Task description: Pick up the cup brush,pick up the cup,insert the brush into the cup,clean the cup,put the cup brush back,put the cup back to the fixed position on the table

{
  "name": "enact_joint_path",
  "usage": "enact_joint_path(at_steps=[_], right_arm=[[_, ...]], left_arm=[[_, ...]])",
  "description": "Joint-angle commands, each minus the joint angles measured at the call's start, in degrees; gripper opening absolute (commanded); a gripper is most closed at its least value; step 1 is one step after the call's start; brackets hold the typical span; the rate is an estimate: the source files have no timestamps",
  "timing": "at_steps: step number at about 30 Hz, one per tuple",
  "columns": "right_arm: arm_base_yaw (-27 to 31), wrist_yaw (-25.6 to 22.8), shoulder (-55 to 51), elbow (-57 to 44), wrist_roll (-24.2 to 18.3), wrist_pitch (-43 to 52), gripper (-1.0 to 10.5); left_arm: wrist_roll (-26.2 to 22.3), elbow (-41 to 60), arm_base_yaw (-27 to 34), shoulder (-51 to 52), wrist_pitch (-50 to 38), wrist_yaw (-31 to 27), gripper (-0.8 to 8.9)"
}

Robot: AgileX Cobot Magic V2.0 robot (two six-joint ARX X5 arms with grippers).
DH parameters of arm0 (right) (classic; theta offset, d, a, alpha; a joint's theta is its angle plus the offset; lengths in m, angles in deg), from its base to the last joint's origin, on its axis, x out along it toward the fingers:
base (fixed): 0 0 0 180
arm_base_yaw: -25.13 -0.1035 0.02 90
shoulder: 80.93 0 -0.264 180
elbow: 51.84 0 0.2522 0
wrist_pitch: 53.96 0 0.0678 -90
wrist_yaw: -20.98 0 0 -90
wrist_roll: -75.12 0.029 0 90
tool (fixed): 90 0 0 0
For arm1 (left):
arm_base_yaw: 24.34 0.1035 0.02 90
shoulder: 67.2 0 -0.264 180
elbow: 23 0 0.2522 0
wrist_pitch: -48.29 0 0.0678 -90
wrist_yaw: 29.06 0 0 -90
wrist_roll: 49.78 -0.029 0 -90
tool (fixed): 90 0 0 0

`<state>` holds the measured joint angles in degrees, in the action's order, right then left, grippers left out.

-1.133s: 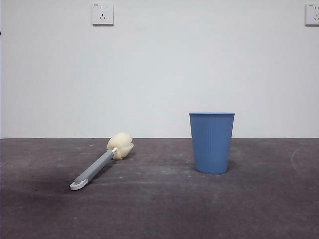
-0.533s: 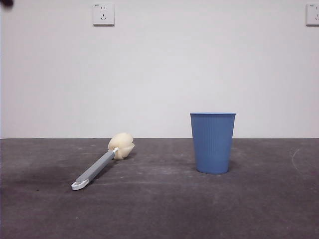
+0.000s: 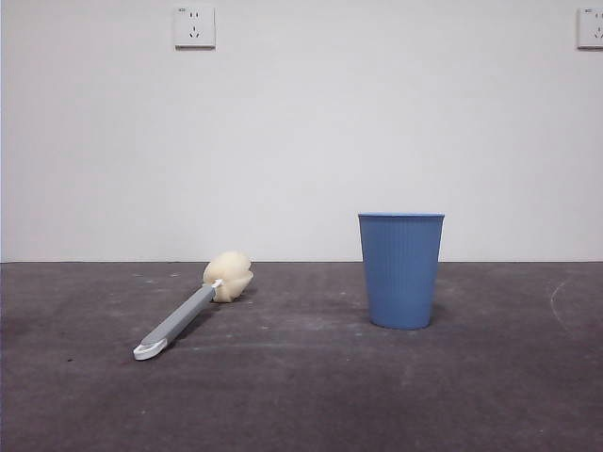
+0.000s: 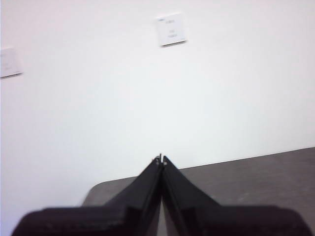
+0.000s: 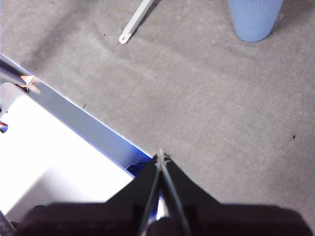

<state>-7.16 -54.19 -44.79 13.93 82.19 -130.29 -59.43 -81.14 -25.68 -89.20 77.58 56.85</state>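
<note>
- A white wall (image 3: 301, 141) with two sockets (image 3: 194, 26) is seen behind the dark table (image 3: 301, 395).
- The cup brush (image 3: 188, 311) is laid flat at about 8 o'clock from centre, handle tip toward the camera, sponge head away; the handle appears freely reachable.
- The cup (image 3: 400, 270) is stood upright at 4 o'clock, mouth up, well apart from the brush, ready for insertion.
- Nothing is seen between them.
- The left gripper (image 4: 161, 160) is closed, empty, aimed at the wall; the right gripper (image 5: 161, 156) is closed, empty, above the table's edge.

Left gripper (image 4: 161, 160) and right gripper (image 5: 160, 155): matte black, wedge-shaped jaws tapering to thin tips, broad dark bases.
</note>
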Motion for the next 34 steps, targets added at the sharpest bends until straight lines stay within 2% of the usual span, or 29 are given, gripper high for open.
enact_joint_path(at_steps=[1,7,18,20,27,34], right_arm=[[-0.11,-0.2,-0.04,-0.04,0.44,0.33,0.0],[-0.11,-0.17,-0.04,-0.04,0.44,0.33,0.0],[-0.11,-0.2,-0.04,-0.04,0.44,0.33,0.0],[-0.11,-0.2,-0.04,-0.04,0.44,0.33,0.0],[-0.13,-0.17,-0.04,-0.04,0.44,0.33,0.0],[-0.11,-0.2,-0.09,-0.04,0.44,0.31,0.0]], left_arm=[[-0.37,7.45,2.34,2.93,-4.39,2.36,-0.04],[4.24,24.26,3.69,8.33,-16.74,6.01,-0.04],[11.32,42.25,3.69,17.99,-17.62,6.23,-0.04],[12.31,44.13,3.67,19.89,-17.29,6.25,-0.04],[13.31,44.19,3.63,21.81,-4.48,6.56,-0.04],[14.19,44.19,3.69,21.84,-5.2,6.95,-0.03]])
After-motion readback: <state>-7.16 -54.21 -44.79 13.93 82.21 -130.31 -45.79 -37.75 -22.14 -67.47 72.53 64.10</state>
